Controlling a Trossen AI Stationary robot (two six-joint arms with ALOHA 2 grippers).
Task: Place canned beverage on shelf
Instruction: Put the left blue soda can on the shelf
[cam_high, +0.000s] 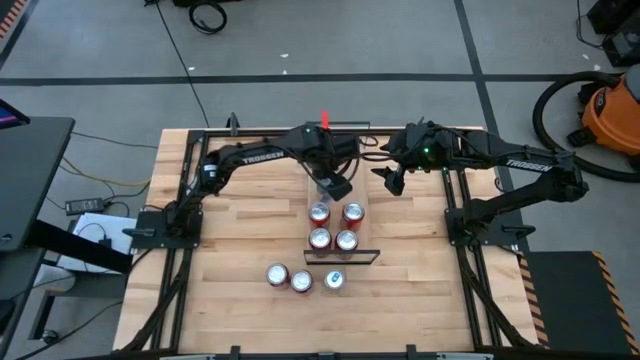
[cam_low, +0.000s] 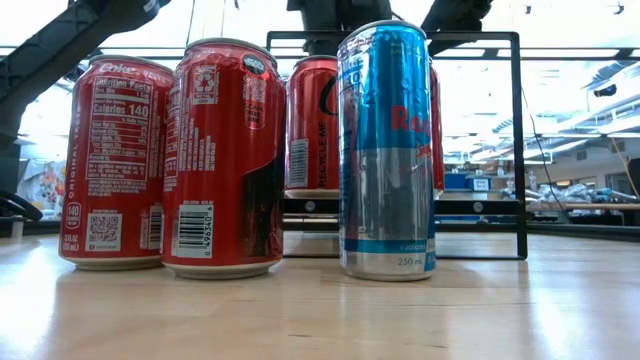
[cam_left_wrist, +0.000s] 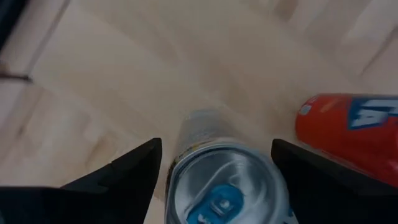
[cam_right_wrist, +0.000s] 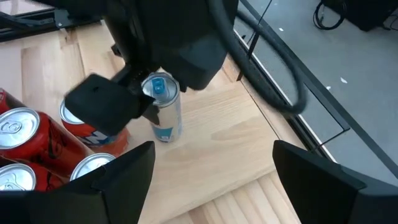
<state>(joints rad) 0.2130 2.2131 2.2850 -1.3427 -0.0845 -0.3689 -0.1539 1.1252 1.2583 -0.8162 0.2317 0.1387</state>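
Two red cola cans are showing white lettering, white nutrition panels and barcodes, with silver rims. The slim can beside them is wearing blue and silver panels with red lettering. Another slim silver can is showing a blue pull tab and a pale blue band. The shelf is showing light wood grain; its wire rail is black.

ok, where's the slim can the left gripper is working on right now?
High view: the slim silver-blue can stands on the shelf around its middle, between the left gripper fingers, just beyond the four red cans.
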